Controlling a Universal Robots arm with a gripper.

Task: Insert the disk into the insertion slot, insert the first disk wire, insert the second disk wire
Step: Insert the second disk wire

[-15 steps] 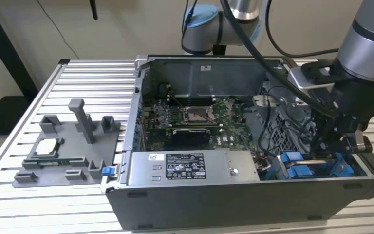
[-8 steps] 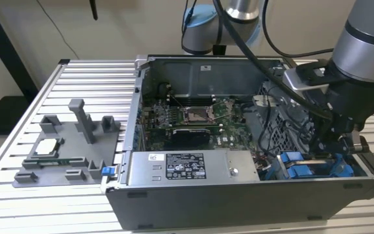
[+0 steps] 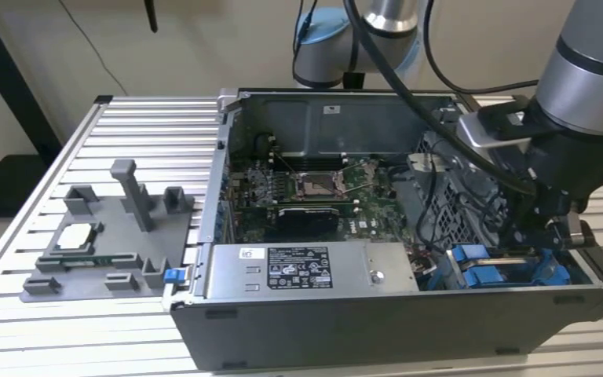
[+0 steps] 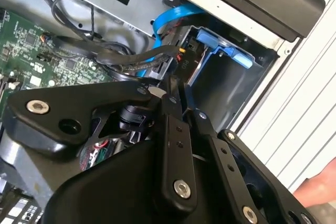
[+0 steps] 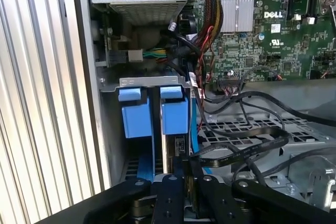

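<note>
While its fingers pinch a black wire's plug (image 5: 185,153), the gripper (image 5: 186,174) hangs directly before the disk (image 5: 174,114) seated in the insertion slot (image 5: 152,83), aligned for plugging.

A black-and-white printed label (image 3: 298,267) lies on the power-supply box (image 3: 385,276), well apart from the gripper (image 5: 185,169). White lettering (image 5: 274,14) marks the motherboard (image 5: 247,51) beyond the gripper.

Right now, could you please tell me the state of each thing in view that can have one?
computer case: side open, interior exposed.
gripper: down at the drive bay, fingers nearly together around a black cable.
insertion slot: blue tray tabs at its front.
processor socket: uncovered, no cooler on it.
</note>
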